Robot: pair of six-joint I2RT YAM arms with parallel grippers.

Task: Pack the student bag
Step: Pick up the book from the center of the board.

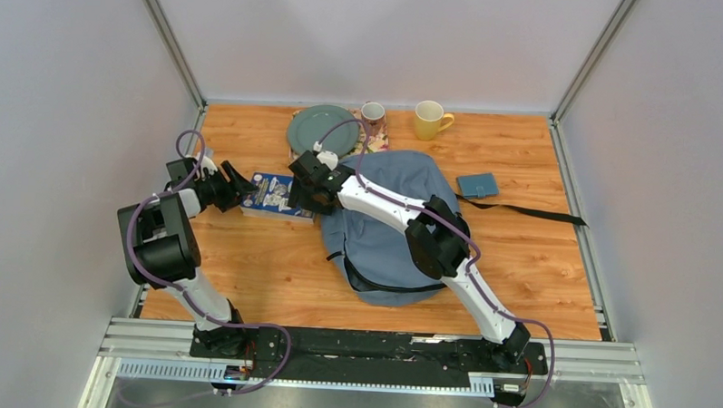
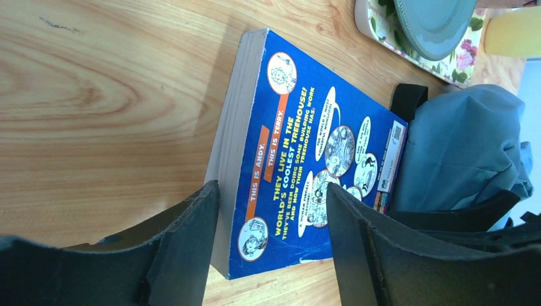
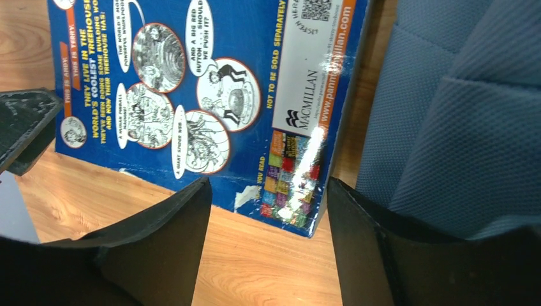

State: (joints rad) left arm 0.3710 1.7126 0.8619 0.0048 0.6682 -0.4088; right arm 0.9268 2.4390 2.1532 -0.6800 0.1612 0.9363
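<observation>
The grey-blue student bag (image 1: 389,228) lies in the middle of the table, partly under my right arm. It also shows in the left wrist view (image 2: 462,150) and the right wrist view (image 3: 459,121). A blue paperback book (image 1: 275,195) lies flat on the wood just left of the bag; it shows in the left wrist view (image 2: 312,166) and the right wrist view (image 3: 210,95). My left gripper (image 1: 240,189) is open at the book's left end (image 2: 271,213). My right gripper (image 1: 302,195) is open at the book's right end, beside the bag (image 3: 268,210).
A grey-green plate (image 1: 322,130) on a floral tray, a patterned mug (image 1: 373,113) and a yellow mug (image 1: 430,119) stand at the back. A small flat teal case (image 1: 477,184) and a black strap (image 1: 535,211) lie right of the bag.
</observation>
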